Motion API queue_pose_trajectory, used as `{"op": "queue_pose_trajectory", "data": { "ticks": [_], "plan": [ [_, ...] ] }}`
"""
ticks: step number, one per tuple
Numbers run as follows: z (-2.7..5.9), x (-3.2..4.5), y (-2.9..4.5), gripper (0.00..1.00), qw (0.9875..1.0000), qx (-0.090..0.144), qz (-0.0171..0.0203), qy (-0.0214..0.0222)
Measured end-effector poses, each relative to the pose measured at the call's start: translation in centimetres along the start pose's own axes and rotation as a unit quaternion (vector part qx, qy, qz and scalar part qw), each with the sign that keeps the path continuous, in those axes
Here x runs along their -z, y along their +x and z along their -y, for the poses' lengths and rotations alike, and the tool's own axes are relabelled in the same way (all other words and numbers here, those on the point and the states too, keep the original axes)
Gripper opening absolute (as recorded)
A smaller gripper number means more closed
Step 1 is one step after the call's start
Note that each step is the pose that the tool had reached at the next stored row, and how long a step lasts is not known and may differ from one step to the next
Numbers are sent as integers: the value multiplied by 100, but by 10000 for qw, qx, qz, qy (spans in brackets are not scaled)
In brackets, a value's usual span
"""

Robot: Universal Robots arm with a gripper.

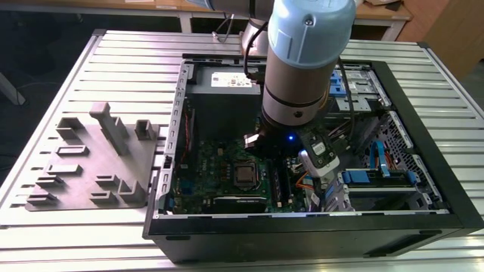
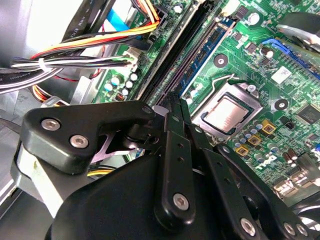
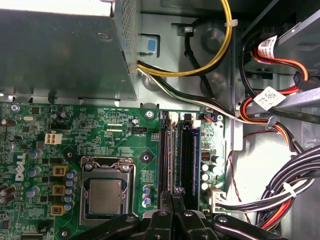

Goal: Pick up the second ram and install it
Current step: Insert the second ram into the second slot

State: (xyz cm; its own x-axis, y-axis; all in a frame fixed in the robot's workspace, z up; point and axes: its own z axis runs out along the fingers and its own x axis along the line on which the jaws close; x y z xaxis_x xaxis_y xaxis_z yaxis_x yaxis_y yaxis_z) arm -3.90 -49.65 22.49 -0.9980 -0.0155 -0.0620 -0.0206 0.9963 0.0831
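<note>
The second ram (image 3: pixel 176 160) shows as a thin dark stick seen edge-on, lying along the memory slots (image 3: pixel 189 160) of the green motherboard (image 3: pixel 115 130). My gripper (image 3: pixel 176 192) is shut, its two black fingertips pinching one end of that stick. In the second wrist view the gripper (image 2: pixel 177 100) sits low over the same dark slot line, where the second ram (image 2: pixel 186 52) runs away from the tips. In the exterior view the arm's wrist (image 1: pixel 295 85) reaches down into the open computer case (image 1: pixel 423 187), above the motherboard (image 1: pixel 219 170).
The processor socket (image 3: pixel 106 195) lies beside the slots. Bundled cables (image 3: pixel 280 200) crowd the other side. A metal power supply box (image 3: pixel 60 50) stands beyond the board. On the slatted table, the grey fixture block (image 1: pixel 90 164) sits at the exterior view's left.
</note>
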Motion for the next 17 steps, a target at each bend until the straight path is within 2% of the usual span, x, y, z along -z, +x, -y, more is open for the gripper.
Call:
{"op": "queue_pose_trajectory", "data": {
  "ticks": [17],
  "plan": [
    [1, -6, -6, 8, 9997, -223, 19, 15]
  ]
}}
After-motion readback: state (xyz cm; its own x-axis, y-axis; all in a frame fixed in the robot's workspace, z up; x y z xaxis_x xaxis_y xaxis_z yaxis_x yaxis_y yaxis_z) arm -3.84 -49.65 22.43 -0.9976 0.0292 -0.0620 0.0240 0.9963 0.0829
